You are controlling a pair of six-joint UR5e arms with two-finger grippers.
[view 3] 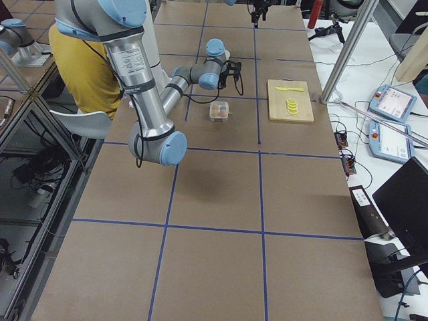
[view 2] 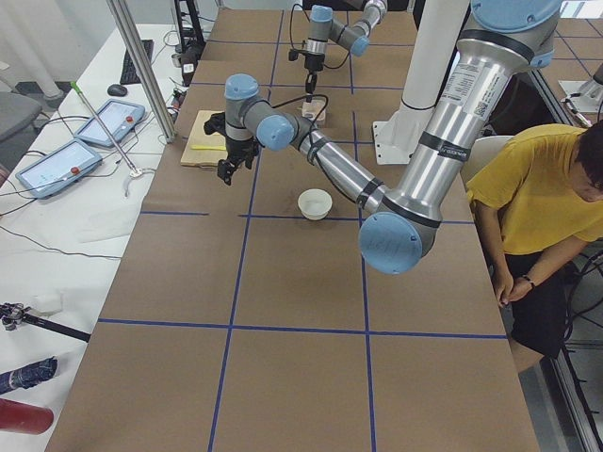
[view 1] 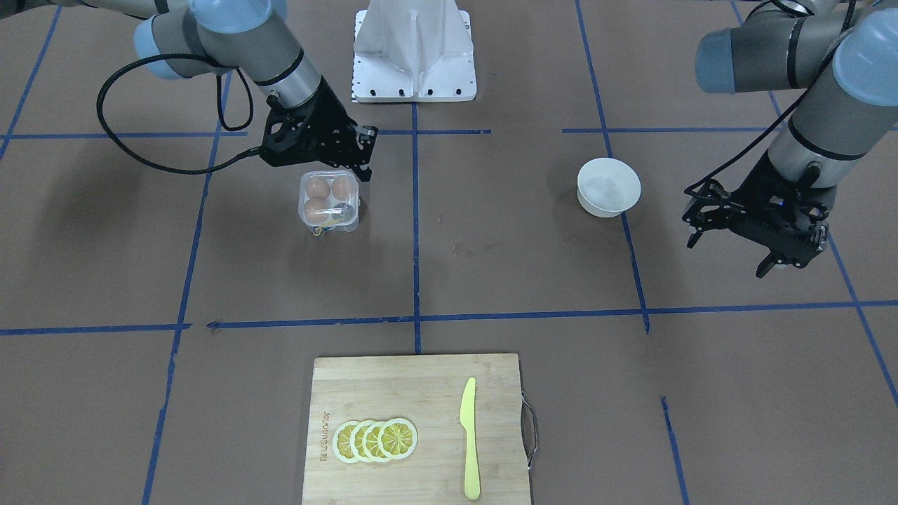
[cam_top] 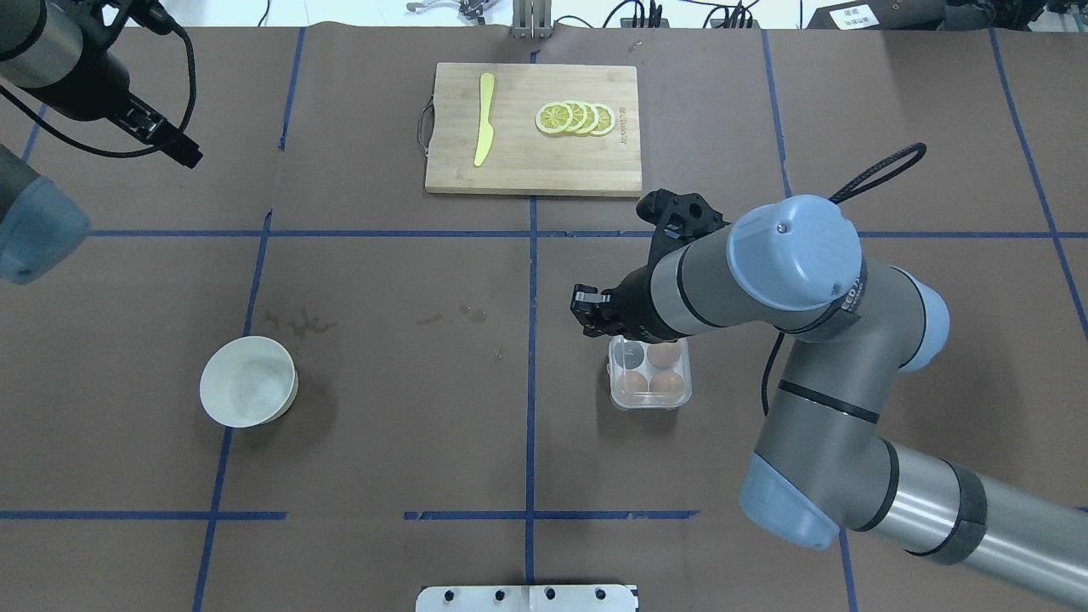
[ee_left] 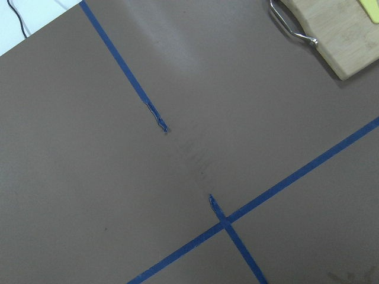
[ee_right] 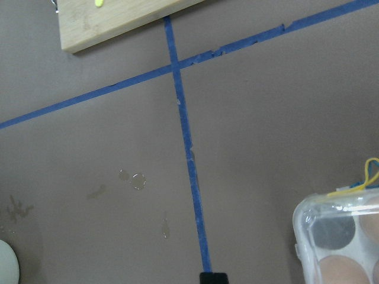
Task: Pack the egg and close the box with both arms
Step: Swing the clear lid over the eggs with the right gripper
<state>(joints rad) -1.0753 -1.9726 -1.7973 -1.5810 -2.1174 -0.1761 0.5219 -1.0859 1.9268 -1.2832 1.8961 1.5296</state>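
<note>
The clear plastic box [view 1: 329, 201] sits on the brown table, lid down, with three orange-brown eggs [view 1: 318, 187] showing through it. Its fourth cell looks dark, and yellow string hangs at its front. The box also shows in the overhead view [cam_top: 650, 374] and, at its corner, in the right wrist view [ee_right: 343, 236]. My right gripper [view 1: 365, 168] hovers just beside and above the box, looks shut, and holds nothing; one black fingertip [ee_right: 213, 277] shows in its wrist view. My left gripper [view 1: 729, 256] hangs open and empty far off, beyond the white bowl.
A round white bowl [view 1: 608, 186] stands between the two arms. A wooden cutting board [view 1: 393, 393] at the operators' side carries lemon slices [view 1: 375, 440] and a yellow knife [view 1: 468, 438]. The white pedestal [view 1: 414, 49] is at the robot's edge. A person in yellow [view 2: 537, 188] sits beside the table.
</note>
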